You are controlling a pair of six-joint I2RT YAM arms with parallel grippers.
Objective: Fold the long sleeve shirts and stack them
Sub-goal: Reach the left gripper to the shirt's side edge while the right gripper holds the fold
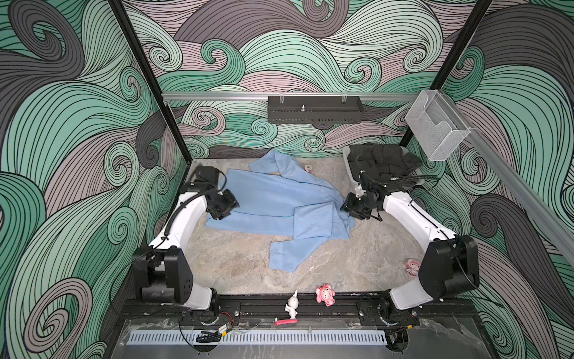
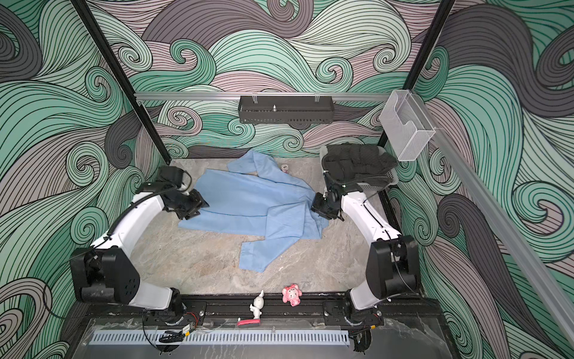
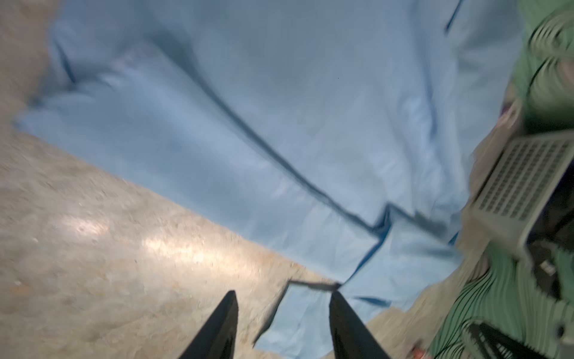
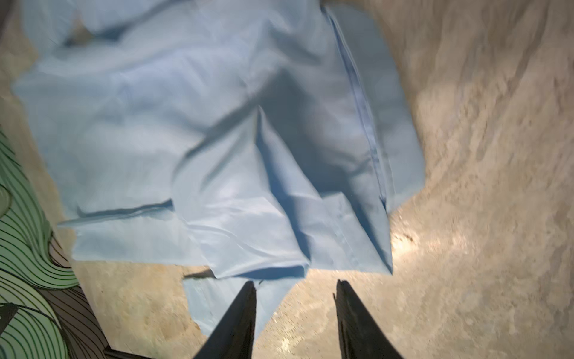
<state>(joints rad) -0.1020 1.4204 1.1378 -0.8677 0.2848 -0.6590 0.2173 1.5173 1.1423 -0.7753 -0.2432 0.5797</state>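
The shirt [image 1: 273,199] lies rumpled and half folded on the worktop [image 1: 236,267] between the arms, with one sleeve trailing toward the front. The left pincer [image 3: 283,290] and right pincer [image 4: 295,282] hang at its sides, both parted and empty. This looks like a gap between folds. The next move probably calls for gripping that loose sleeve and laying it inward.

blurred: both wrist views | cut off there: shirt [image 4: 186,124]

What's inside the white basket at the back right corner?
Dark, quilted-looking fabric is piled in the basket, rising above its rim. Whether that is one garment or several, and anything under it, cannot be seen: the pile covers the inside.
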